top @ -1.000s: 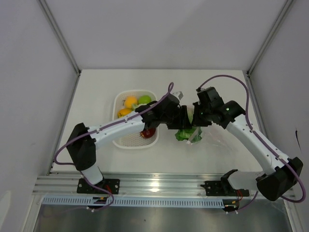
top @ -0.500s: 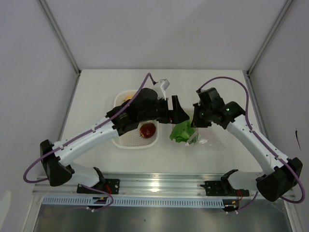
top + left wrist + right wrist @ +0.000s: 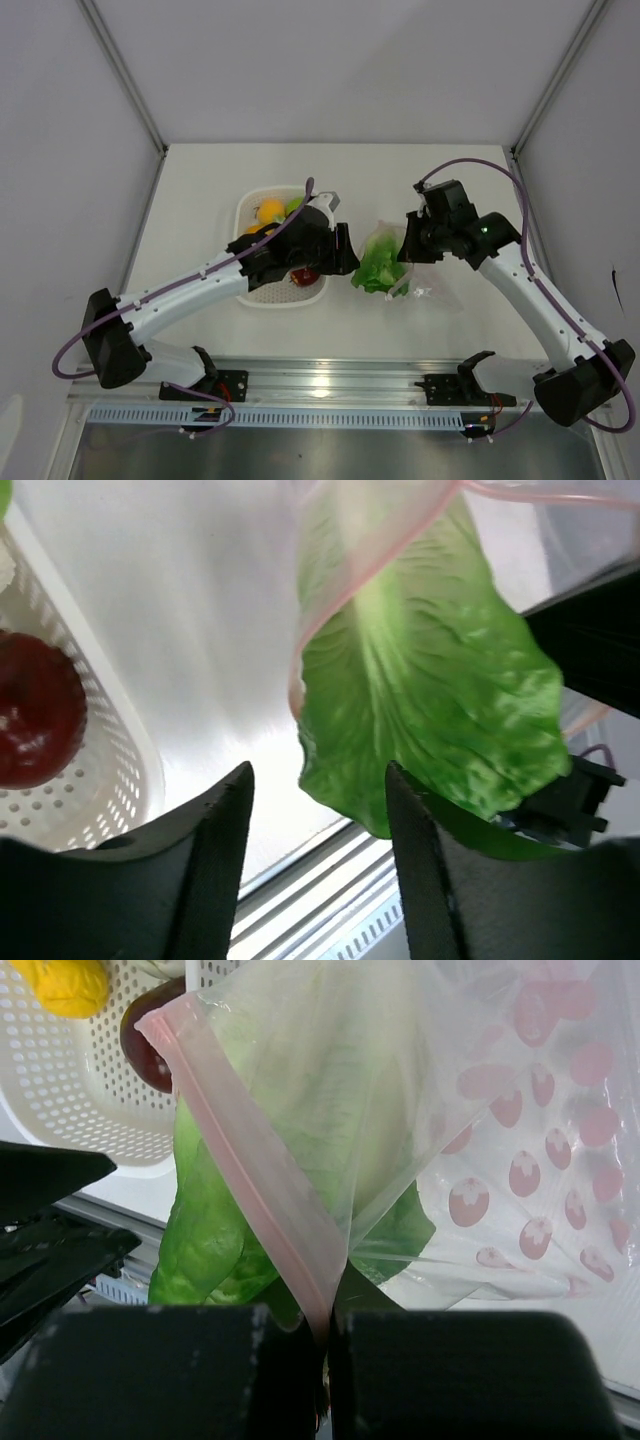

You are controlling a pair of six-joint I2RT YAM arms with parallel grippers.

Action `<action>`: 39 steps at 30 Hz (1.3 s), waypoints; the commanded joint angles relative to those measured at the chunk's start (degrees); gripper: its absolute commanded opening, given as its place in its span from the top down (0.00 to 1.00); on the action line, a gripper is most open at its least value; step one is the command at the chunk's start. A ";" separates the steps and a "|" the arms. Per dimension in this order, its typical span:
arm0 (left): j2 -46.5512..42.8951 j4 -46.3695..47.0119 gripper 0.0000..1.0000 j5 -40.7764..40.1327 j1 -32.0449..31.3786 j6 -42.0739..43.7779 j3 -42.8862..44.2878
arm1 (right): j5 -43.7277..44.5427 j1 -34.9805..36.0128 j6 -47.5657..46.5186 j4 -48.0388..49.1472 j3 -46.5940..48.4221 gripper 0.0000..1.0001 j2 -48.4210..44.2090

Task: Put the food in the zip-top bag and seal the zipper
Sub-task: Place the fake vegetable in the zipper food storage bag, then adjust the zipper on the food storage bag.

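A white table is carrying everything, and both arms are reaching in toward its middle. A white perforated basket is sitting left of centre, holding a dark red apple, an orange-yellow fruit and a lime-green fruit. Just right of the basket, the clear zip-top bag is being held up by its mouth, its pink-dotted body trailing onto the table. A leafy green lettuce is sitting in that open mouth, its lower part sticking out. The right gripper is pinching the bag's pink zipper, fingers pressed together. The left gripper is hovering between basket and lettuce, fingers spread, gripping nothing.
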 commanded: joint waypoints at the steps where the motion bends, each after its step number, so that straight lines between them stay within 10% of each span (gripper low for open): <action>1: 0.24 0.99 0.44 -3.01 0.43 1.26 -1.16 | -2.24 -0.34 -1.22 1.33 0.66 1.00 -1.86; 39: 0.85 12.69 0.67 -5.29 0.34 2.84 -5.83 | -11.03 -1.14 -1.75 2.73 -1.28 1.00 -2.92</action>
